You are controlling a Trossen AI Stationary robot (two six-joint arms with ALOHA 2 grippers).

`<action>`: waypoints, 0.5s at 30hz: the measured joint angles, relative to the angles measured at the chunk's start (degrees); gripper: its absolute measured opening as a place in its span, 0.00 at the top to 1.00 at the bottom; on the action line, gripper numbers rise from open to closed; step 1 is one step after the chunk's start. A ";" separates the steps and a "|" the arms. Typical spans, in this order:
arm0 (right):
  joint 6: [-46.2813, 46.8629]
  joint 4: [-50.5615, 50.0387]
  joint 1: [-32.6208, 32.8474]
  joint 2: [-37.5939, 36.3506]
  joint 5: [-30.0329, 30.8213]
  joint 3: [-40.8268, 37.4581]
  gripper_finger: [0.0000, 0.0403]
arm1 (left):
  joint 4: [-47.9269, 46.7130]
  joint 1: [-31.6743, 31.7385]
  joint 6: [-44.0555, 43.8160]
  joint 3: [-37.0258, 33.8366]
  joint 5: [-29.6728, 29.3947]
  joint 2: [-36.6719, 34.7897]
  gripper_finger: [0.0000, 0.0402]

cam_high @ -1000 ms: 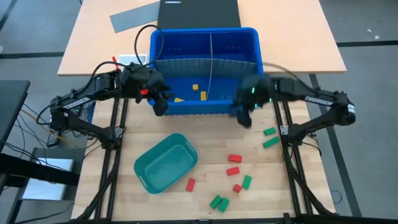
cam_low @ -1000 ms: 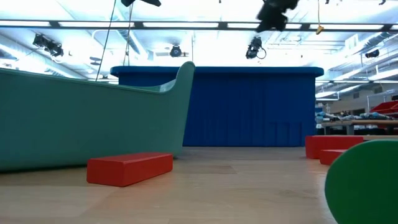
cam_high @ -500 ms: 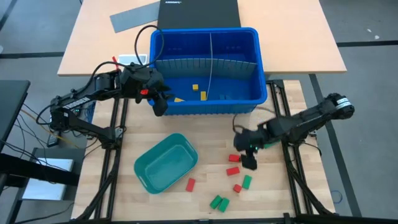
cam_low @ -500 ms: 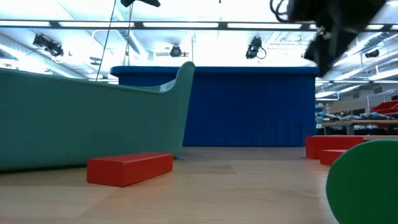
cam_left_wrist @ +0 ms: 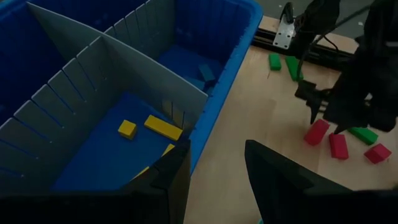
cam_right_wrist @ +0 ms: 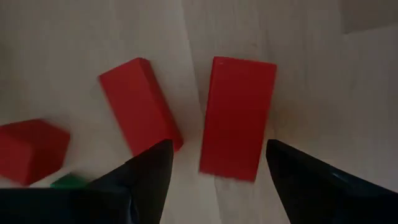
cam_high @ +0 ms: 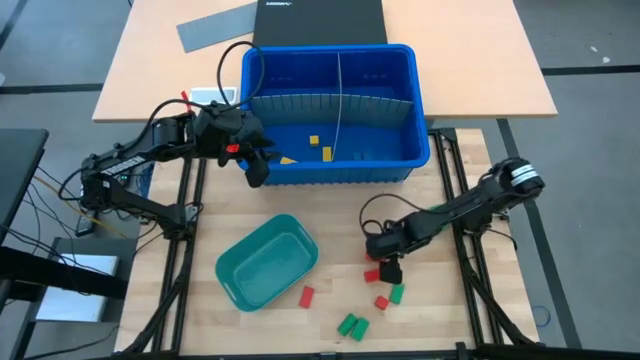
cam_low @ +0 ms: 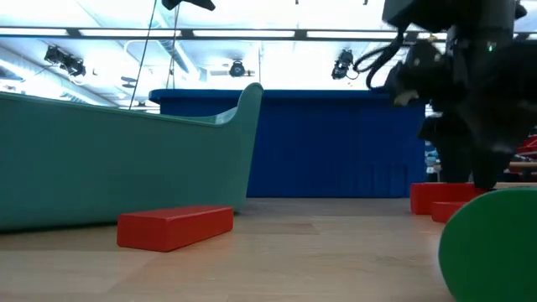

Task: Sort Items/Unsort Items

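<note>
The items lie in two places. Red and green blocks are scattered on the wooden table, and a few yellow blocks [cam_high: 313, 141] lie in the blue bin [cam_high: 410, 80]. My right gripper [cam_high: 388, 262] points down, open, low over two red blocks. Its fingers stand on either side of one red block [cam_right_wrist: 237, 117], which lies flat; a second red block [cam_right_wrist: 140, 112] lies just outside one finger. My left gripper [cam_high: 258, 170] hangs open and empty above the bin's near left corner.
A teal tray [cam_high: 240, 285] stands empty on the table left of the loose blocks, with a red block [cam_high: 307, 295] at its near side. Green blocks [cam_high: 352, 325] lie near the front edge. A grey divider [cam_left_wrist: 124, 53] splits the bin.
My right gripper has swung from the bin's near right corner toward the table's near edge and come down to the red blocks, tipping from a slant to point almost straight down. The blocks have not moved.
</note>
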 joint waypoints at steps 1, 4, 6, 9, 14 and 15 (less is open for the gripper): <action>0.00 0.56 0.00 1.03 0.00 0.00 0.35 | 0.00 0.00 -0.06 0.00 0.02 0.00 0.61; 0.15 1.80 -0.02 3.27 -0.53 0.32 0.38 | 0.00 0.00 -0.89 0.00 0.02 0.00 0.61; 0.10 2.21 -0.02 4.12 -0.78 0.52 0.41 | -0.02 0.00 -1.14 0.00 0.01 0.00 0.61; -0.26 1.61 -0.02 4.55 0.91 0.17 0.50 | 0.00 0.00 -1.15 0.00 0.02 0.00 0.61; -1.53 -0.43 -0.35 2.13 -0.24 0.17 0.68 | 0.00 0.00 -1.15 0.00 0.00 0.00 0.61; -1.57 -1.41 -0.62 1.29 -0.53 0.32 0.68 | 0.00 0.00 -1.15 0.00 0.00 0.00 0.61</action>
